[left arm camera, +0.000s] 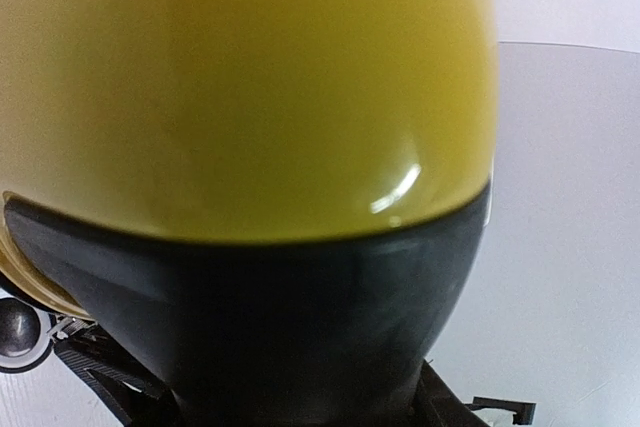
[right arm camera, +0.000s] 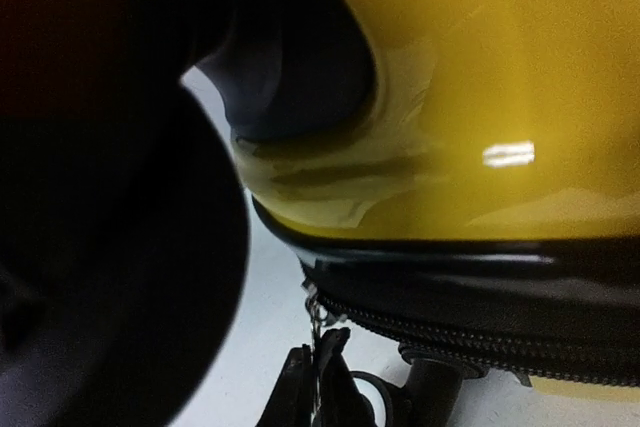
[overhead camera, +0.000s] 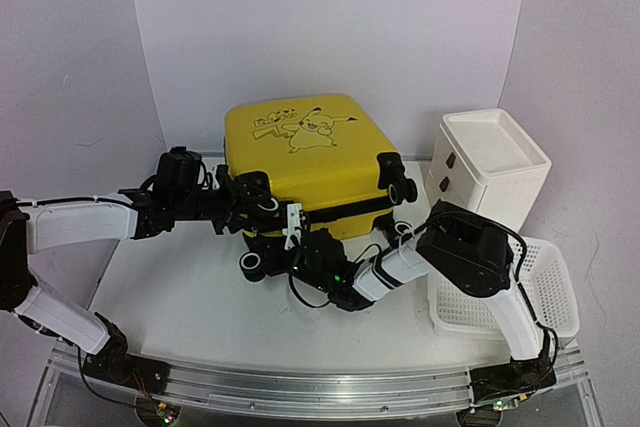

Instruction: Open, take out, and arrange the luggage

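The yellow luggage (overhead camera: 300, 152) lies flat mid-table, cartoon lid up and black zipper band (overhead camera: 345, 212) facing the front. My left gripper (overhead camera: 248, 203) is at its front-left corner. In the left wrist view that yellow and black corner (left arm camera: 250, 127) fills the frame, and the black part sits wedged between my fingers (left arm camera: 475, 409). My right gripper (overhead camera: 303, 244) is low at the front side. In the right wrist view its fingertips (right arm camera: 322, 372) are just below the metal zipper pull (right arm camera: 318, 315) hanging below the zipper band (right arm camera: 470, 292).
A white three-drawer cabinet (overhead camera: 490, 162) stands right of the luggage, with a white perforated basket (overhead camera: 548, 292) in front of it under my right arm. A black luggage wheel (overhead camera: 253, 263) sits close to the right gripper, and another wheel (overhead camera: 403, 190) is at the right corner.
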### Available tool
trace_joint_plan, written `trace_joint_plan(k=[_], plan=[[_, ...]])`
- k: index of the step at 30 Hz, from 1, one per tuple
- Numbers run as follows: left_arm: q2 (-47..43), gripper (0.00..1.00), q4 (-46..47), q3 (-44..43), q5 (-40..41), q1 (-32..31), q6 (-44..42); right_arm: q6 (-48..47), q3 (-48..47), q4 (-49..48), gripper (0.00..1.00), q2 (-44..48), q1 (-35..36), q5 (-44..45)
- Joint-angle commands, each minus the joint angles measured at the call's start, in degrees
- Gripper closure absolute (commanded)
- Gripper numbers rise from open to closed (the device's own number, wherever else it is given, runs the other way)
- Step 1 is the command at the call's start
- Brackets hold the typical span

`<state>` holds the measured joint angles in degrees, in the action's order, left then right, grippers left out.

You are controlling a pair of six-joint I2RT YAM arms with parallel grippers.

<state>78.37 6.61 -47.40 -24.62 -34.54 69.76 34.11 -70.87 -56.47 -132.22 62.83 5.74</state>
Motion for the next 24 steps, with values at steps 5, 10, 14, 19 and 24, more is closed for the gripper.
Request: trace_joint_plan(k=[5,10,14,19,24], plan=[[-2.7,0.82,10.7,-0.1,-1.7,-1.0,-0.4,-2.3,13.5,6.0,0.46,12.6,1.6,2.8],[-2.3,0.82,10.7,0.5,-2.3,-0.9,-1.6,3.9,23.7,26.1,0.17,28.7,-0.4,-4.9],[-2.5,0.82,10.8,0.8,-2.9,-0.8,-1.6,10.2,15.5,42.5,0.03,36.6,-0.8,-10.1],[-2.5,0.82,10.8,0.6,-3.4,-0.8,-1.5,20.3,8.1,40.3,0.02,34.6,-3.8,-14.1],[-1.8,0.81,10.9,-0.4,-4.3,-0.8,0.4,-4.5,1.0,42.7,0.02,31.3,-3.5,-18.4]])
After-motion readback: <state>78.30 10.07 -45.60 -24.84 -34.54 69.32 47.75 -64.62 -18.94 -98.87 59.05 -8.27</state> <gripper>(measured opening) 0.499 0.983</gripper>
